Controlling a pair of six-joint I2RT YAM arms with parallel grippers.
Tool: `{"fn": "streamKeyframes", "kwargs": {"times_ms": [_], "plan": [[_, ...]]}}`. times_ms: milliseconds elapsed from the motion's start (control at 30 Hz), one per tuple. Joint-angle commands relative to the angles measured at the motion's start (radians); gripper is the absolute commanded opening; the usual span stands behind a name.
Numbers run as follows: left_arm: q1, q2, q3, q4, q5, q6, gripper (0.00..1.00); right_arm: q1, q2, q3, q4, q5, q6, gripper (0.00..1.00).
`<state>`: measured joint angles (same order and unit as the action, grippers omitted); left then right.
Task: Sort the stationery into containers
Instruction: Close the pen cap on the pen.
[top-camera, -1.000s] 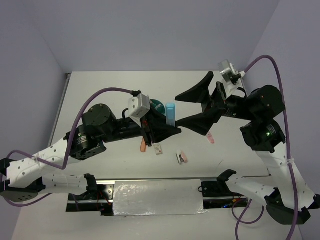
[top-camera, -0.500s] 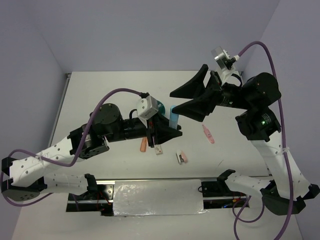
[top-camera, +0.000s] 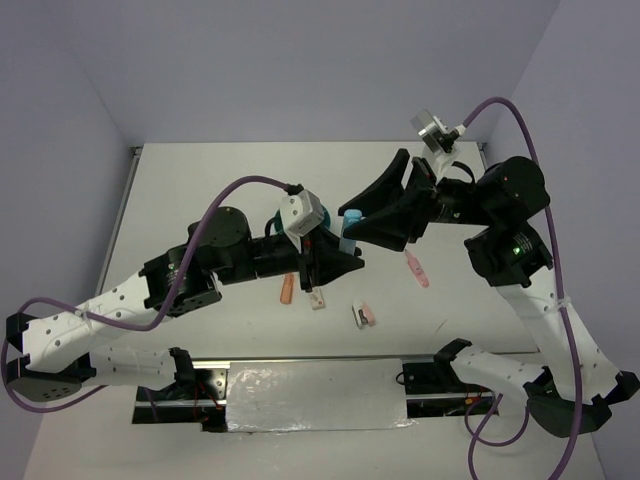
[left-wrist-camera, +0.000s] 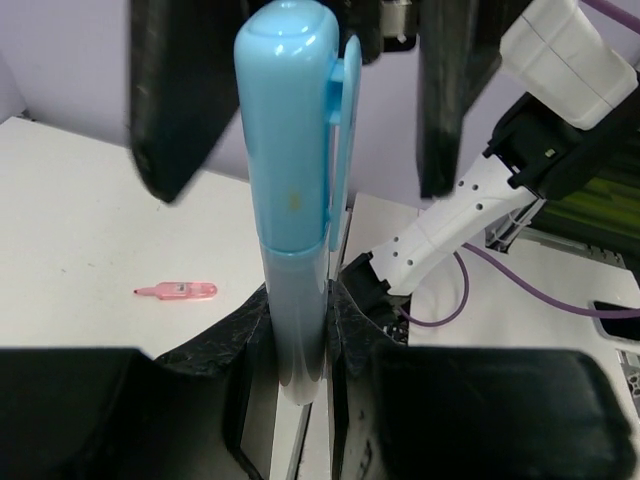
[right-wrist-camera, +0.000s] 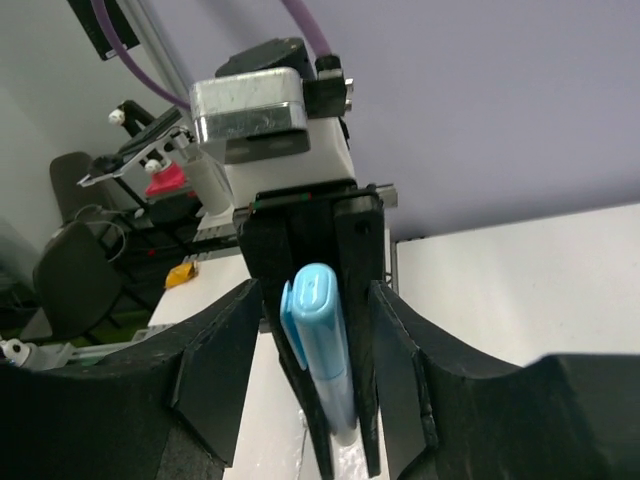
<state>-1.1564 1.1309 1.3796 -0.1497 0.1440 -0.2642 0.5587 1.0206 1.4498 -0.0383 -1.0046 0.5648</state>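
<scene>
My left gripper (top-camera: 338, 258) (left-wrist-camera: 300, 335) is shut on the lower end of a light-blue marker (top-camera: 349, 220) (left-wrist-camera: 293, 200) and holds it upright above the table. My right gripper (top-camera: 350, 222) (right-wrist-camera: 313, 302) straddles the marker's (right-wrist-camera: 328, 350) capped end. Its fingers (left-wrist-camera: 170, 90) stand either side with a gap to the marker on both sides, so it is open. Of the teal container only a sliver (top-camera: 276, 215) shows beside the left wrist camera. An orange marker (top-camera: 286, 291), a pink marker (top-camera: 416, 268) and small white and pink pieces (top-camera: 362, 316) lie on the table.
Another small white piece (top-camera: 318, 299) lies beside the orange marker. The pink marker (left-wrist-camera: 176, 291) also shows on the table in the left wrist view. Both arms cross over the table's middle. The arm bases and a foil-covered plate (top-camera: 315, 395) sit at the near edge.
My right gripper is still at the marker's cap and its jaws have narrowed round it. My left gripper has shifted slightly, still holding the marker.
</scene>
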Motion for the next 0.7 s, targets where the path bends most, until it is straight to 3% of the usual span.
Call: {"fn": "streamKeyframes", "kwargs": {"times_ms": [0, 100, 167, 433, 667], "plan": [[0.017, -0.014, 0.033, 0.061, -0.037, 0.008, 0.0, -0.002, -0.033, -0.032, 0.089, -0.038, 0.035, 0.55], [0.029, -0.007, 0.038, 0.061, -0.035, 0.003, 0.0, -0.003, -0.048, -0.06, 0.103, -0.031, 0.035, 0.43], [0.031, 0.0, 0.044, 0.059, -0.018, 0.003, 0.0, -0.003, -0.056, -0.069, 0.11, -0.02, 0.035, 0.43], [0.034, 0.02, 0.045, 0.072, 0.025, -0.001, 0.0, -0.005, -0.045, -0.052, 0.072, 0.024, -0.008, 0.71], [0.035, 0.024, 0.05, 0.067, 0.043, 0.0, 0.0, -0.005, -0.042, -0.023, 0.055, 0.073, -0.051, 0.69]]}}
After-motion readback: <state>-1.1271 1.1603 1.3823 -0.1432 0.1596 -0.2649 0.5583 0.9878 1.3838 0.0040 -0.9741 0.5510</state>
